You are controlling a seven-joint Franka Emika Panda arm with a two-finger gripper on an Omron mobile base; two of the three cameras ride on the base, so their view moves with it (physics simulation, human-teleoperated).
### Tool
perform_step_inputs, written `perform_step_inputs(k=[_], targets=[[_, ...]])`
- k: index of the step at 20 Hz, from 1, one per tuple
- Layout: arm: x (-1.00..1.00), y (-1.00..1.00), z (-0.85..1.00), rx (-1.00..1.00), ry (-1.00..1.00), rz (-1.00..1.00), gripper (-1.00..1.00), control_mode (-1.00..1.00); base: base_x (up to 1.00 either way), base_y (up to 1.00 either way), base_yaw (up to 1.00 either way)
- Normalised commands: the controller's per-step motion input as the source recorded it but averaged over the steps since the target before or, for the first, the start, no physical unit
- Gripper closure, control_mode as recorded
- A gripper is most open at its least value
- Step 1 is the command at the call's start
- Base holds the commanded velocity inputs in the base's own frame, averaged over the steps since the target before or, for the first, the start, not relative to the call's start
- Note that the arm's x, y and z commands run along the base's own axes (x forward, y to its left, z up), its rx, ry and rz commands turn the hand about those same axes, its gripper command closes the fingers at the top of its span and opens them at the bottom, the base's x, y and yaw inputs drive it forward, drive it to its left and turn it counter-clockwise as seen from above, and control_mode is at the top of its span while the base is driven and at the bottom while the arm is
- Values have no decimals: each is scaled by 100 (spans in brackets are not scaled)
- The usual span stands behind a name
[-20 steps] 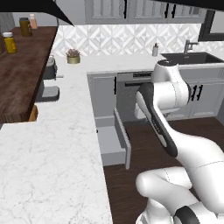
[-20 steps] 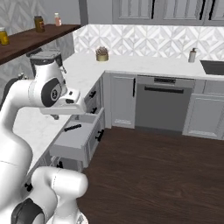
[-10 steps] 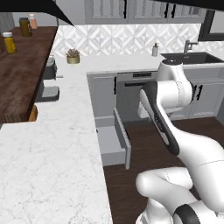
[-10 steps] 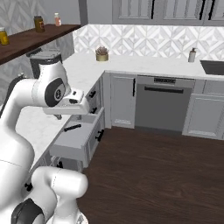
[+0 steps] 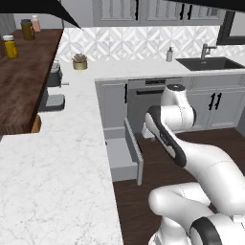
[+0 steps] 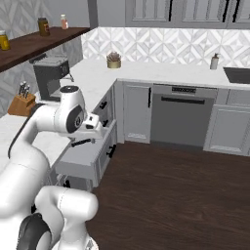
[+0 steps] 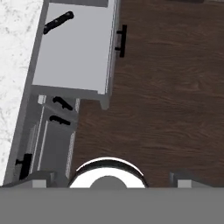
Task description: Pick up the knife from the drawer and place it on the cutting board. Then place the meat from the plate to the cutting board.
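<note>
The grey drawer (image 6: 84,155) stands pulled out from the cabinet under the counter, also seen as the drawer (image 5: 120,154) and from above as the drawer (image 7: 74,50). The knife (image 7: 57,22) lies in its far left corner, black handle showing, and appears as a dark bar, the knife (image 6: 82,142), near the drawer's rim. My gripper (image 6: 95,128) hangs open higher than the drawer and to one side of it, pointing down, with nothing between its fingers. Both fingertips (image 7: 40,178) stand wide apart. The cutting board, the plate and the meat are out of view.
A coffee machine (image 6: 51,75) and a knife block (image 6: 22,103) stand on the white marble counter (image 5: 57,191). A potted plant (image 6: 114,59) sits in the corner. The oven front (image 6: 181,114) and dark wooden floor (image 6: 176,195) lie right of the drawer.
The arm has lowered and leaned toward the open drawer, bringing the hand nearer to it. The gripper has stayed open and the drawer and knife have not moved.
</note>
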Motion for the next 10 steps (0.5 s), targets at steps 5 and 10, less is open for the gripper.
perform_step_inputs(k=[5, 10], targets=[[83, 27, -62, -1, 0, 0, -100, -100, 0, 0, 0], [79, 7, -37, -4, 0, -1, -100, -100, 0, 0, 0]])
